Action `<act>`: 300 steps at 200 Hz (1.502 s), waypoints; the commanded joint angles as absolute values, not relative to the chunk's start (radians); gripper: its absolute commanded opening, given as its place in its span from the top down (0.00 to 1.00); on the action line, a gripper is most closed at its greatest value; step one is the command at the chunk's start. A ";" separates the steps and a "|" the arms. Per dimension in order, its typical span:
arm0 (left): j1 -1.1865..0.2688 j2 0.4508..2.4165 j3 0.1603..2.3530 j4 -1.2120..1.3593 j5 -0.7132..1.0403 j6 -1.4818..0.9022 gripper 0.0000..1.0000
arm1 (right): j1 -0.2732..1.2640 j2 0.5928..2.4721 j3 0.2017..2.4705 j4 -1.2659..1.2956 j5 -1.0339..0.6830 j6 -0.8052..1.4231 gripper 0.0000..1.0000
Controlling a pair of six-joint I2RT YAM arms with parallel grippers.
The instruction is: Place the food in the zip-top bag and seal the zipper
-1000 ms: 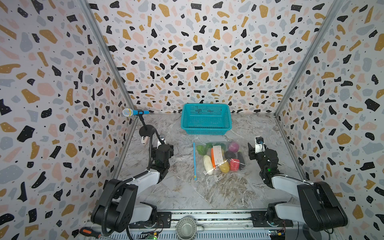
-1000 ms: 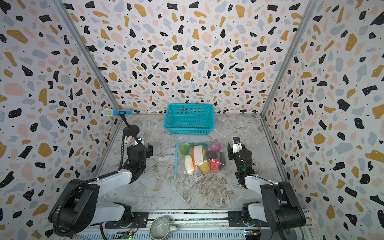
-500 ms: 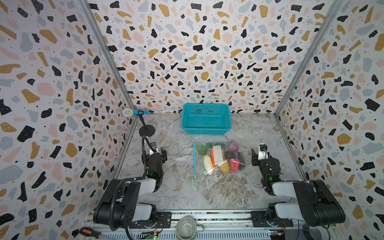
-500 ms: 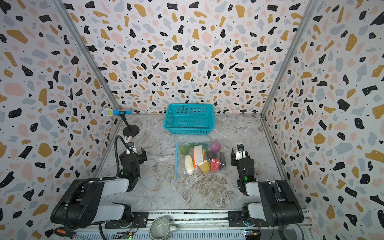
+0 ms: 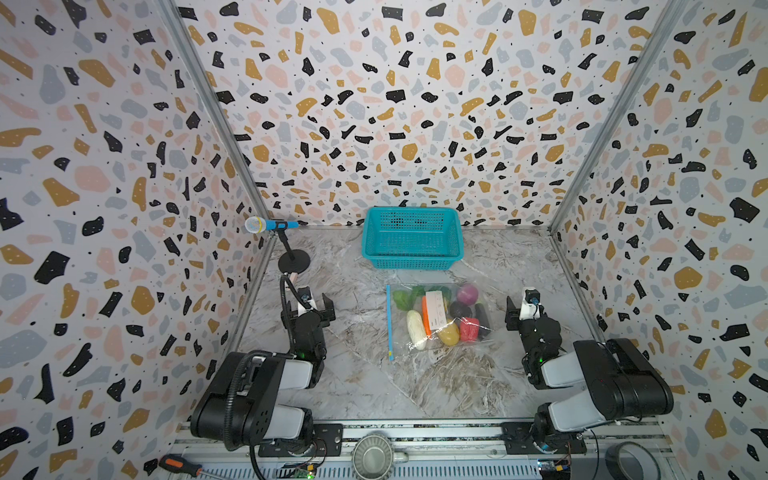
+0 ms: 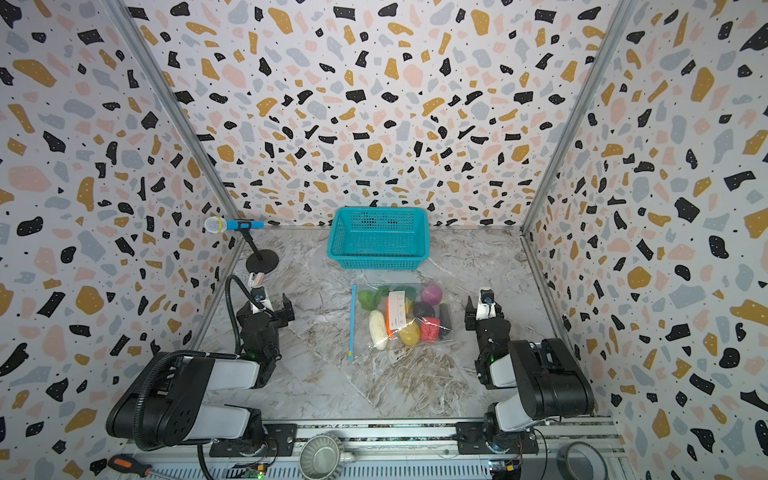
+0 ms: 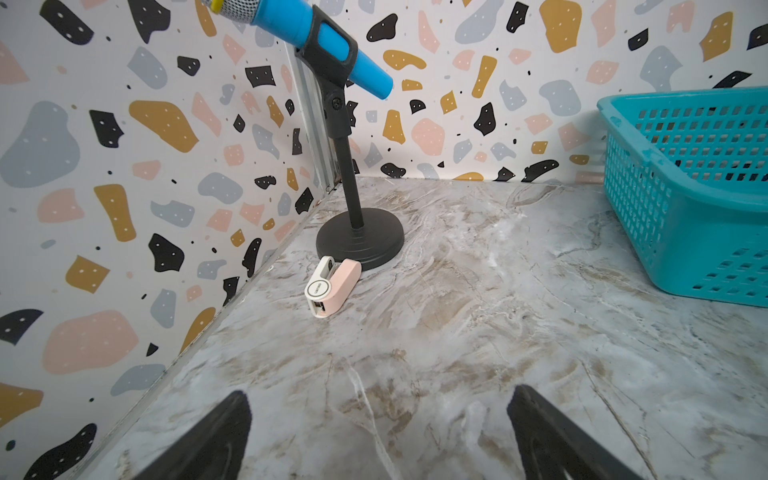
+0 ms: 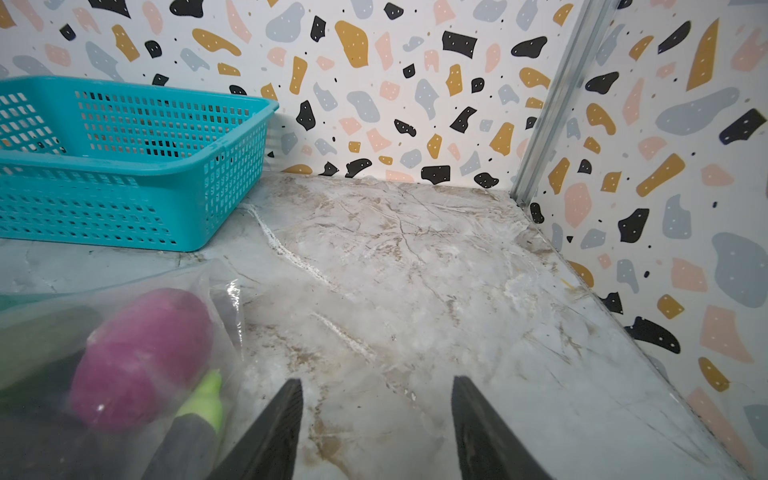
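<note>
Both arms are folding back from the zip-top bag since a second ago. Both top views: food is lying inside, mid-table; zipper, at its 9 o'clock edge, is looking sealed. Left wrist view: left gripper is gaping, empty. Right wrist view: right gripper is standing parted, empty.

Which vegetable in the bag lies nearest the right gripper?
The dark eggplant with the green cap, beside the right gripper; the purple onion lies farther back.
</note>
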State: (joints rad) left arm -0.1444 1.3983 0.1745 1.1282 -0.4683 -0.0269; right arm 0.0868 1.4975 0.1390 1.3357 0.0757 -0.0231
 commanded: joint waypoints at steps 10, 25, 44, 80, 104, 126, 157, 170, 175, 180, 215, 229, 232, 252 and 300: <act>-0.130 1.409 0.172 1.205 -0.449 -0.035 0.01 | 0.076 1.502 0.212 1.256 0.054 -0.009 0.38; -0.124 1.412 0.175 1.200 -0.437 -0.038 0.01 | 0.076 1.500 0.214 1.247 0.054 -0.008 0.32; -0.121 1.413 0.176 1.200 -0.428 -0.037 0.01 | 0.076 1.503 0.215 1.250 0.054 -0.009 0.00; -0.117 1.417 0.176 1.201 -0.420 -0.038 0.01 | 0.075 1.501 0.210 1.255 0.052 -0.010 0.01; -0.115 1.420 0.175 1.207 -0.413 -0.037 0.01 | 0.078 1.496 0.204 1.261 0.052 -0.014 0.01; -0.115 1.423 0.173 1.212 -0.410 -0.035 0.01 | 0.078 1.497 0.204 1.261 0.053 -0.013 0.01; -0.114 1.428 0.176 1.213 -0.407 -0.035 0.01 | 0.076 1.500 0.212 1.254 0.051 -0.010 0.01; -0.114 1.428 0.176 1.213 -0.407 -0.035 0.01 | 0.071 1.500 0.213 1.252 0.040 -0.006 0.01; -0.114 1.428 0.176 1.213 -0.407 -0.035 0.01 | 0.069 1.500 0.213 1.251 0.036 -0.007 0.01; -0.114 1.425 0.175 1.213 -0.407 -0.036 0.01 | 0.068 1.500 0.213 1.250 0.035 -0.006 0.01; -0.114 1.424 0.173 1.213 -0.406 -0.037 0.01 | 0.066 1.507 0.223 1.232 0.028 -0.008 0.01; -0.113 1.412 0.169 1.210 -0.407 -0.037 0.01 | 0.067 1.509 0.229 1.228 0.026 -0.009 0.01; -0.113 1.411 0.169 1.208 -0.406 -0.037 0.01 | 0.066 1.508 0.229 1.224 0.026 -0.007 0.01; -0.113 1.408 0.167 1.212 -0.407 -0.037 0.01 | 0.065 1.510 0.229 1.228 0.025 -0.007 0.01; -0.113 1.399 0.161 1.215 -0.408 -0.038 0.01 | 0.064 1.515 0.237 1.218 0.021 -0.008 0.01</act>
